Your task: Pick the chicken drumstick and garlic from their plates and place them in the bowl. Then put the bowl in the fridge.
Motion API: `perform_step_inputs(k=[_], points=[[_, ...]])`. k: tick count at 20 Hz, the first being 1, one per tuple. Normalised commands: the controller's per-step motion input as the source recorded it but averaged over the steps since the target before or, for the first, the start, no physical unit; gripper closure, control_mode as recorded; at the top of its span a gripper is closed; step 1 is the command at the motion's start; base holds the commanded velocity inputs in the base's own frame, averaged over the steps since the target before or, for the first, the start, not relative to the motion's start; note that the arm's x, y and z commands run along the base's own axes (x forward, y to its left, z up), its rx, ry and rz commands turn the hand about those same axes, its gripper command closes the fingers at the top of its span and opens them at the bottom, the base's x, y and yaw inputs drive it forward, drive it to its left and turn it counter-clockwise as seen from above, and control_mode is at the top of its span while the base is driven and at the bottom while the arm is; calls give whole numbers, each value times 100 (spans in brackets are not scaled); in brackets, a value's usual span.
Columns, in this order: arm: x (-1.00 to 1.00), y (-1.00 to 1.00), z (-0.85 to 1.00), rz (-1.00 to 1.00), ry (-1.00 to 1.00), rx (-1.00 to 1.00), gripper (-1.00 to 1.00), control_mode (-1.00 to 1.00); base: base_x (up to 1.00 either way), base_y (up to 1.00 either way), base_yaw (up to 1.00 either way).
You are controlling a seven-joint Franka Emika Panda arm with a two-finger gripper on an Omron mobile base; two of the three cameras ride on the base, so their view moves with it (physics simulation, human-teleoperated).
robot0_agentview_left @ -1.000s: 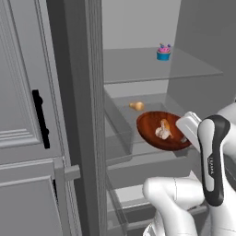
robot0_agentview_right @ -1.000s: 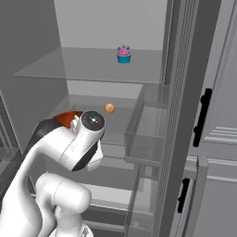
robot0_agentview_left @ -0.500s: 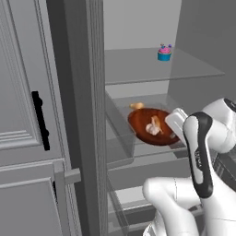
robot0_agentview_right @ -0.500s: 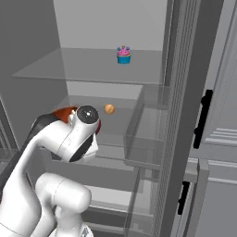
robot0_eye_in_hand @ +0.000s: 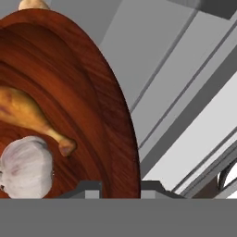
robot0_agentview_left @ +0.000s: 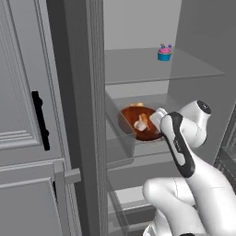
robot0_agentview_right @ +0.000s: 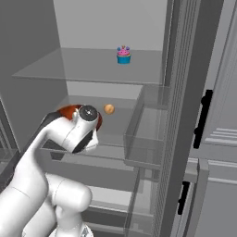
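One white arm reaches forward into the open dark grey fridge [robot0_agentview_left: 193,41], its end effector [robot0_eye_in_hand: 120,187] clamped on the near rim of the wide glossy reddish-brown bowl [robot0_eye_in_hand: 88,106]. Bowl sits over the middle glass shelf [robot0_agentview_right: 120,134]. Golden-orange chicken drumstick [robot0_eye_in_hand: 28,113] and off-white garlic bulb [robot0_eye_in_hand: 27,166] lie inside, just beyond the fingertips.

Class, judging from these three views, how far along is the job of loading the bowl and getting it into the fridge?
Done: the chicken drumstick and garlic lie in the bowl. In hand: the claw is shut on the bowl's rim, holding it inside the open fridge over a glass shelf. Left: set it down and let go.
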Motion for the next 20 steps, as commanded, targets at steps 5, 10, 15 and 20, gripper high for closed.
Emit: perform_step_inputs(k=[5,10,15,20], points=[[78,8,-8,-1,1,-4,100,-100,0,0,0],[68,19,-30,-2,5,-7,100,-100,0,0,0],[51,16,-31,0,0,-3,100,-100,0,0,0],[54,12,-32,0,0,-1,100,-100,0,0,0]])
